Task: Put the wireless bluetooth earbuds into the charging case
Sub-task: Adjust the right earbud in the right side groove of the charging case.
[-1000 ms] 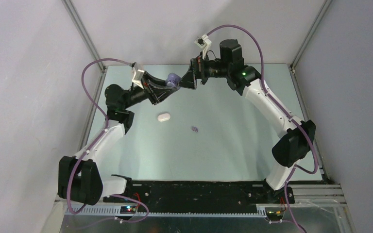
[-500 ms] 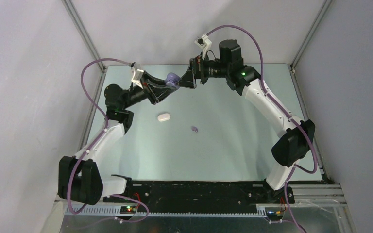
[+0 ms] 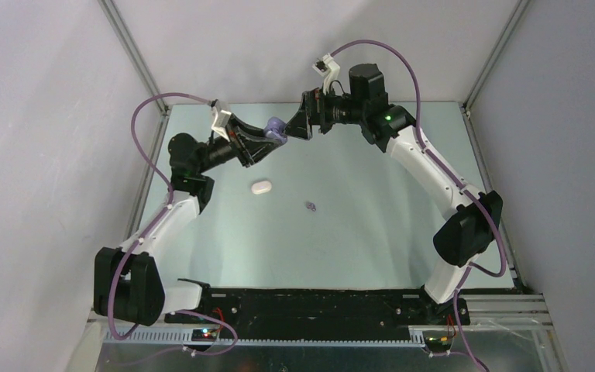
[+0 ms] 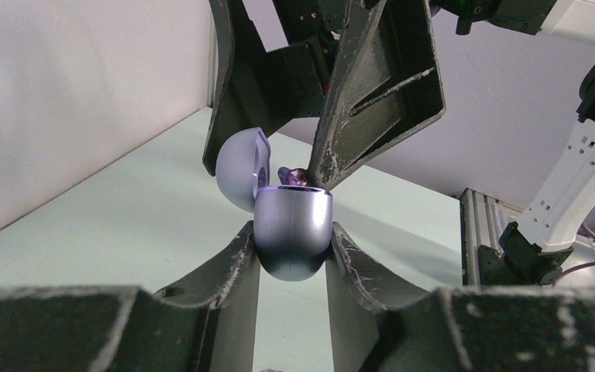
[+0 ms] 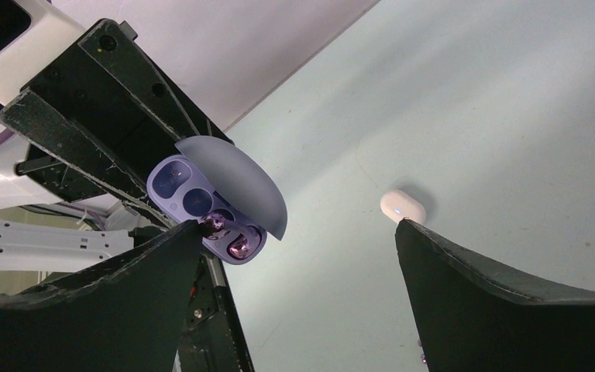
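My top camera sits high above and behind my bases, looking down and forward over the whole table from far off. Each wrist camera rides close behind its own fingers: one looks out past my left gripper, the other past my right gripper, facing each other. All three share the purple case at my fingertips. Top and right wrist views share the white case beyond my right fingers.

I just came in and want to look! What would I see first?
A purple charging case with its lid open, pinched in the air by the left gripper near the far edge of the table. The wide-open right gripper pokes one fingertip at its opening. A white case lies on the table nearer by.
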You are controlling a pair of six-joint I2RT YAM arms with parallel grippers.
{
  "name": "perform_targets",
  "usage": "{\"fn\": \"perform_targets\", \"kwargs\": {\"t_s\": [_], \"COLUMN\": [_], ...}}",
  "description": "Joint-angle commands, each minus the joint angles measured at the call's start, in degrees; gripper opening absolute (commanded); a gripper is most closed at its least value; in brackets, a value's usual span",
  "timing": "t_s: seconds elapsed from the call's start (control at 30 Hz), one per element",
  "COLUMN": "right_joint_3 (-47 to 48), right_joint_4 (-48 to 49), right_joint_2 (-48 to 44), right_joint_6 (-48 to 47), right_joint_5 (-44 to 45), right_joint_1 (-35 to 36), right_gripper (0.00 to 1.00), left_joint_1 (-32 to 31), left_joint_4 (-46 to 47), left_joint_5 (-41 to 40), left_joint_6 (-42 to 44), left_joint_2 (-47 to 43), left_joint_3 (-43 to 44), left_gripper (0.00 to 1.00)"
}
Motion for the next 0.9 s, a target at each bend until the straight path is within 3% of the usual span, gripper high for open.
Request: {"fn": "perform_targets", "kwargs": {"t_s": [0.0, 0.67, 0.8, 0.87], "right_joint_3": [1.0, -0.9, -1.3, -2.2], "right_joint_4": [-1.4, -2.8, -2.2, -1.2], "right_joint_2": [0.2, -0.2, -0.9, -2.1], "right_joint_6": [-1.3, -2.3, -3.9, -5.5], "right_joint_5": [3.7, 4.6, -0.2, -8.1], "right_joint_1": [-0.7, -0.6, -1.3, -2.2], "right_gripper": [0.99, 0.99, 0.99, 0.99], "left_joint_1": [0.2, 0.4, 0.5, 0.5], "left_joint_4": [3.4, 3.7, 3.5, 3.6], "left_joint_5": [0.5, 1.0, 0.9, 0.5], "left_joint_6": [-0.3, -0.4, 0.0, 0.0], "left_joint_2": [-1.0, -0.4, -0.5, -0.5], "left_joint_3": [0.7, 1.1, 1.1, 1.1], "left_gripper": [0.0, 0.0, 0.0, 0.0]}}
